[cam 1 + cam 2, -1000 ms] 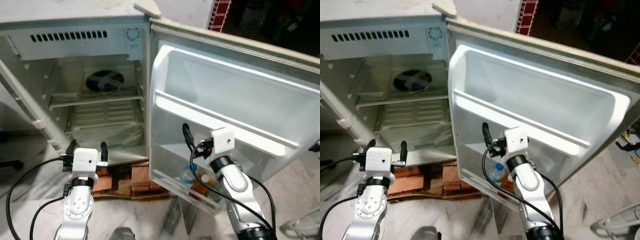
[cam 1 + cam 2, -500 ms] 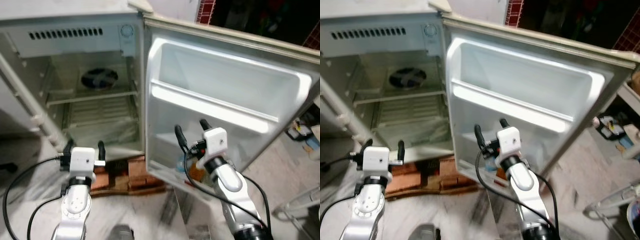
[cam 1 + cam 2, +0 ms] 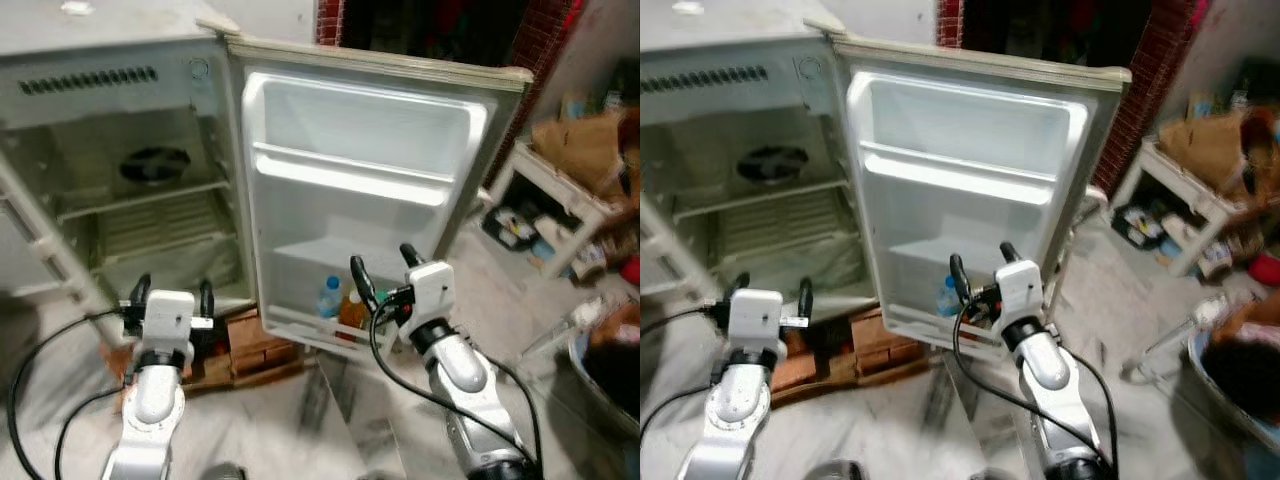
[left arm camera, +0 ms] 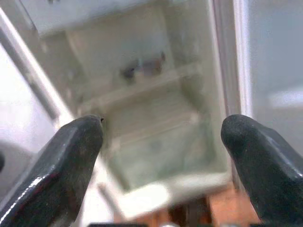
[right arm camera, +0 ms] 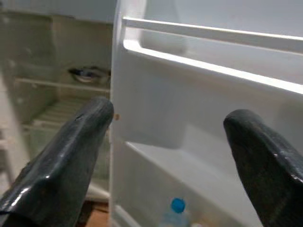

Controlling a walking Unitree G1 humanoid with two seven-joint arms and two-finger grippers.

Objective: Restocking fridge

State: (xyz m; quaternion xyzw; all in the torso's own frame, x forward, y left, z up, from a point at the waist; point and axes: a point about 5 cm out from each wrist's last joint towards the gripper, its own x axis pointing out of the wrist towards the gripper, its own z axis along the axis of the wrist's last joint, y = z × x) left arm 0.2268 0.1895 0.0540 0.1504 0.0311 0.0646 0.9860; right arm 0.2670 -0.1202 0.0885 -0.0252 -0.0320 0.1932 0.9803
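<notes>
Fridge stands open w/ its base on a stack of red bricks, which sit on the pale marble floor. Inside the fridge: wire shelf across the cabinet, with a round dark item lying on it. Fridge door swung wide to the right of the cabinet. Door's bottom rack holds a clear bottle w/ blue cap and, touching it on the side away from the cabinet, an orange bottle. Door's upper rack looks bare.
</notes>
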